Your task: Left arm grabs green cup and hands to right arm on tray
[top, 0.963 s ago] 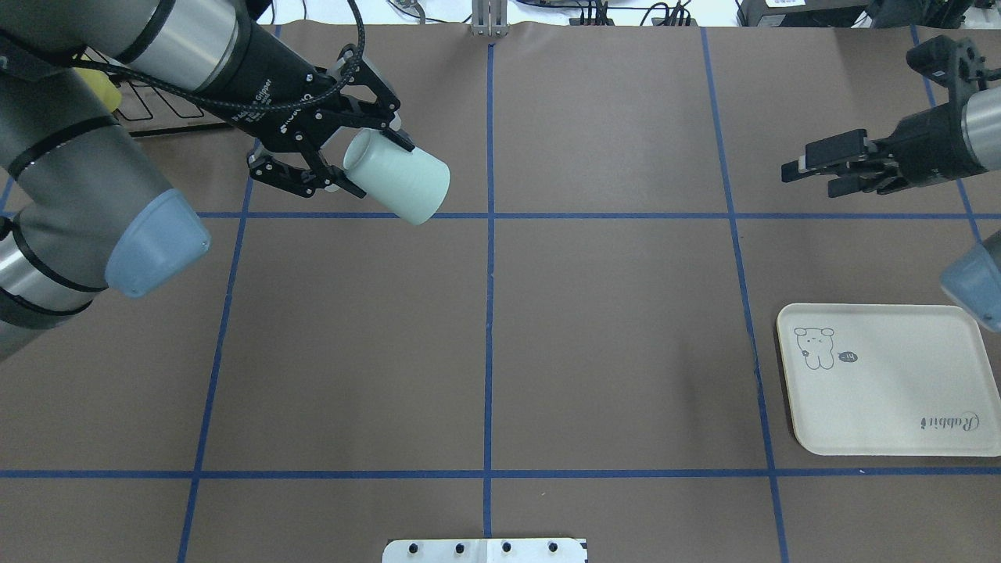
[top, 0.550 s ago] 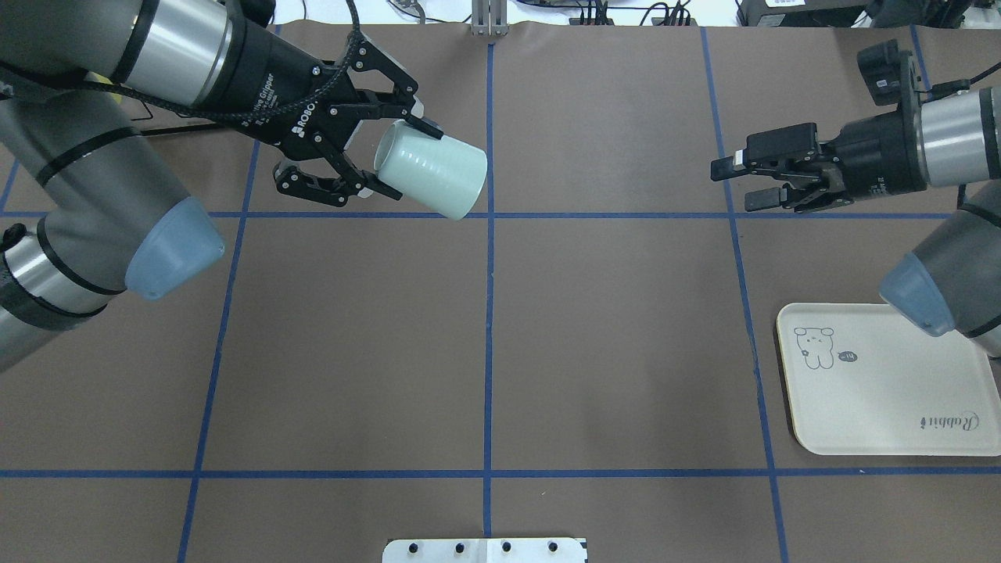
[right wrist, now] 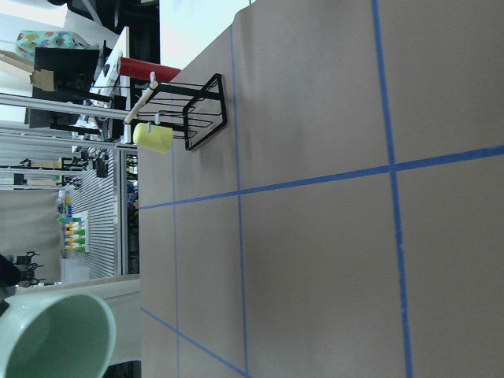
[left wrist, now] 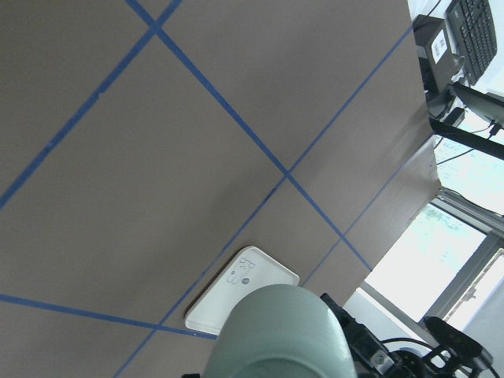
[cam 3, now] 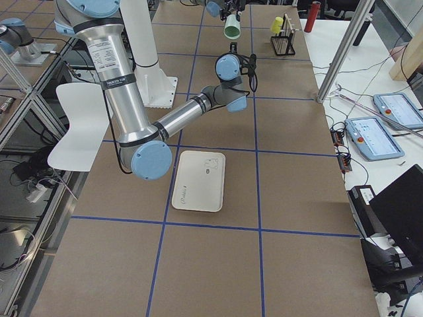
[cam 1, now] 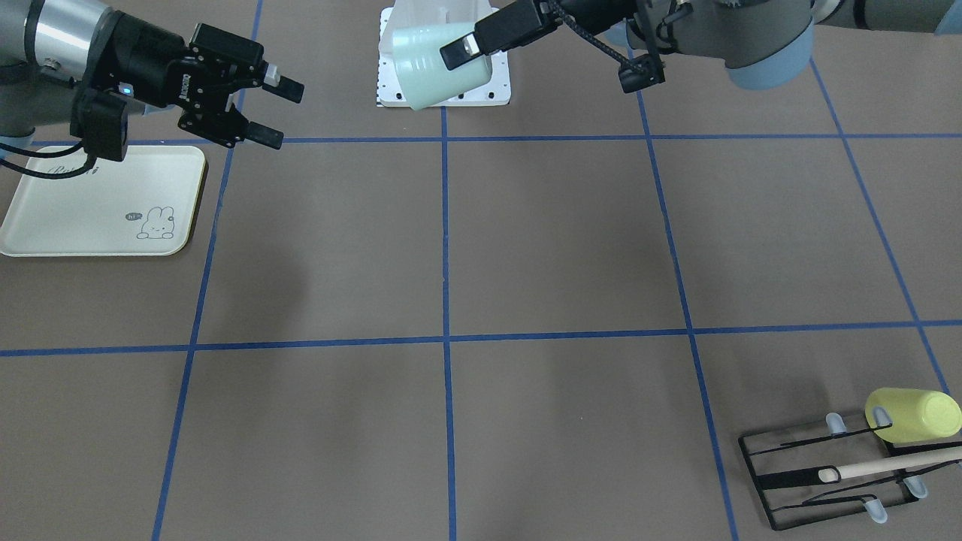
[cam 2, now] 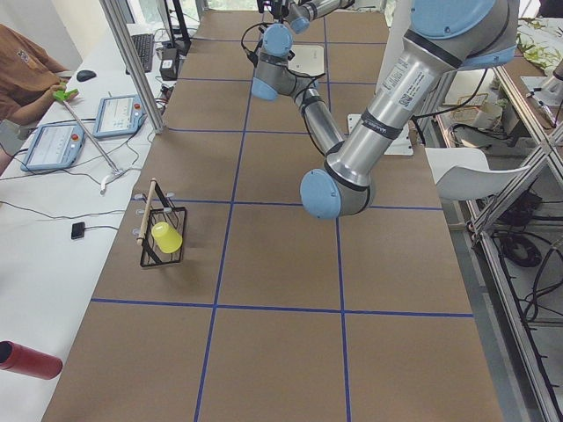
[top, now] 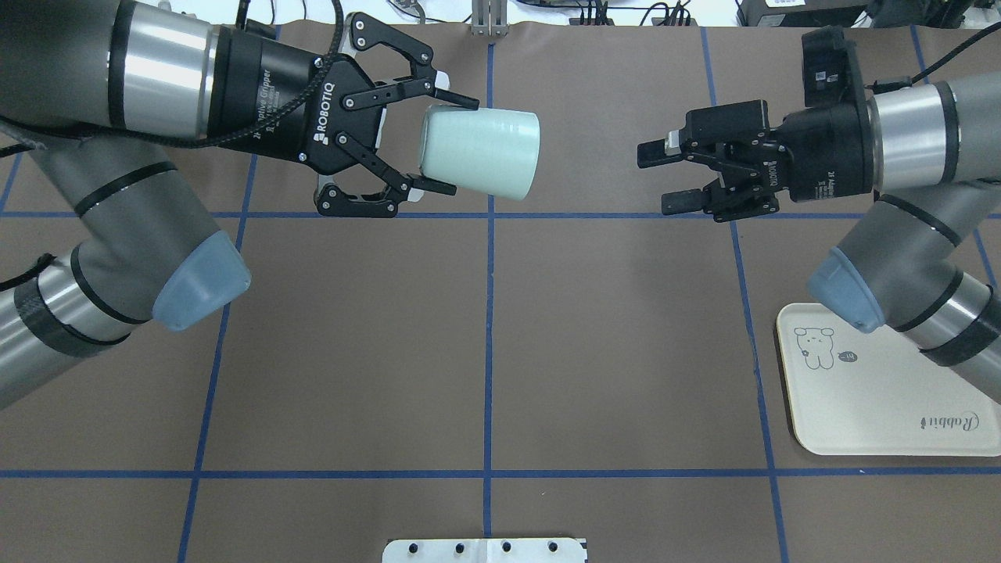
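My left gripper (top: 452, 145) is shut on one end of the green cup (top: 485, 152) and holds it on its side above the table's far middle. The cup's free end points at my right gripper (top: 661, 178), which is open and empty, level with the cup and a cup's length to its right. In the front-facing view the cup (cam 1: 432, 68) and the right gripper (cam 1: 284, 114) are likewise apart. The cream tray (top: 884, 407) lies bare at the near right, partly under my right arm. The cup also shows in the left wrist view (left wrist: 283, 331) and the right wrist view (right wrist: 55, 335).
A black wire rack (cam 1: 819, 473) with a yellow cup (cam 1: 913, 415) and a wooden stick stands at the far left corner of the table. A white mounting plate (top: 485, 550) sits at the near edge. Blue tape lines cross the brown table.
My left arm has carried the cup to the right and turned it level. My right arm has moved left toward it with its gripper open, so the gap has narrowed.
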Action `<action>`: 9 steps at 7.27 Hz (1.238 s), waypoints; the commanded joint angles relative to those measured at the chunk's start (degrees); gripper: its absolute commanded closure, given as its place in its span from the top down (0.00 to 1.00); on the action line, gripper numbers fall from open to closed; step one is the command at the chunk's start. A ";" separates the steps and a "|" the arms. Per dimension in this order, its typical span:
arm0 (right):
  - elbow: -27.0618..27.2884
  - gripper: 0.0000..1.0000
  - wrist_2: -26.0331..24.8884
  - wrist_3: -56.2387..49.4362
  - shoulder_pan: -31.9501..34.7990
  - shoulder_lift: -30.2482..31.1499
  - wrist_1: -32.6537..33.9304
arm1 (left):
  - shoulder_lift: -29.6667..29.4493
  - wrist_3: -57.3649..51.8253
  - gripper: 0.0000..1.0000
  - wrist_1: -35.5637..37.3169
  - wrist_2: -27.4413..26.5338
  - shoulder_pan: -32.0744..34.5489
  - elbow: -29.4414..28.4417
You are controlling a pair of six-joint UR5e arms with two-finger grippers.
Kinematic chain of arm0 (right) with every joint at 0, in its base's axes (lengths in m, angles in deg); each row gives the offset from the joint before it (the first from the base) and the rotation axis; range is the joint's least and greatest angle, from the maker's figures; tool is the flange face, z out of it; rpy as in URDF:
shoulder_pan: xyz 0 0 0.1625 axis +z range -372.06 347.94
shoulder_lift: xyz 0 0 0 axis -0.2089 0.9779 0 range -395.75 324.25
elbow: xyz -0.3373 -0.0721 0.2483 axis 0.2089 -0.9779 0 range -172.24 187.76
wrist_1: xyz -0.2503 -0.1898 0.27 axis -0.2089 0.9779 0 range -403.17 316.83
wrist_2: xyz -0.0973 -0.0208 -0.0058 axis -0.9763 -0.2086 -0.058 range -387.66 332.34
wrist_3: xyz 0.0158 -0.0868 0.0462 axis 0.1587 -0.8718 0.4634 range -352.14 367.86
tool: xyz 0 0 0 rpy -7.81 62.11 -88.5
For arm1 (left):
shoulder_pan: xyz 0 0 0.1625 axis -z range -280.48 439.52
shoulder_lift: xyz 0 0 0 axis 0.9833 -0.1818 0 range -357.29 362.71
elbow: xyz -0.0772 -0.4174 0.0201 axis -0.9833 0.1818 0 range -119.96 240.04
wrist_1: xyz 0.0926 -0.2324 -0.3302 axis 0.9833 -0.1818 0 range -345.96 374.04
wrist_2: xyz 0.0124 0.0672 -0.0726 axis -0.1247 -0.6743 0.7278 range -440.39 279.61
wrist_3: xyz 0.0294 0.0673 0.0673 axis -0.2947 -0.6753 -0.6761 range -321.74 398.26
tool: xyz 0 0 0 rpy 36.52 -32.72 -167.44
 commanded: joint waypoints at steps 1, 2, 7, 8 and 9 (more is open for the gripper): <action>-0.96 0.99 -12.77 10.72 -7.20 -0.44 -13.23 | -0.09 8.96 0.00 -6.59 -5.26 -2.86 1.16; -0.97 0.99 -13.26 10.93 -7.58 -0.62 -14.15 | -0.09 9.07 0.00 -7.03 -6.25 -4.53 1.43; -0.79 0.97 -14.50 14.44 -8.46 -1.68 -18.27 | -0.79 9.34 0.00 -7.13 -12.30 -6.74 1.78; -0.88 0.93 -14.93 14.53 -9.07 -1.68 -19.77 | -1.14 9.25 0.00 -7.04 -12.85 -8.14 1.87; -0.97 0.90 -14.94 14.53 -9.86 -1.59 -21.44 | -1.76 9.25 0.00 -7.04 -15.03 -8.76 1.96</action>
